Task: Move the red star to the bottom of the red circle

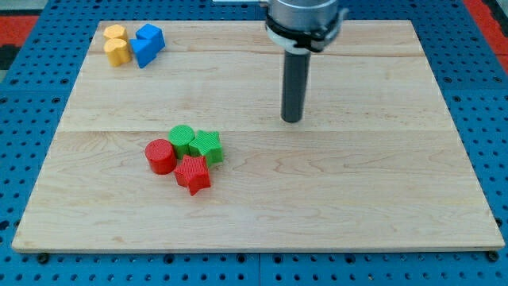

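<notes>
The red star (193, 174) lies on the wooden board, just right of and slightly below the red circle (160, 156), touching it. A green circle (182, 139) and a green star (206, 145) sit directly above them in one tight cluster. My tip (292, 119) rests on the board well to the right of and above the cluster, apart from every block.
Two yellow blocks (117, 46) and two blue blocks (148, 44) sit together at the board's top left corner. The wooden board (357, 199) lies on a blue perforated surface (24, 119).
</notes>
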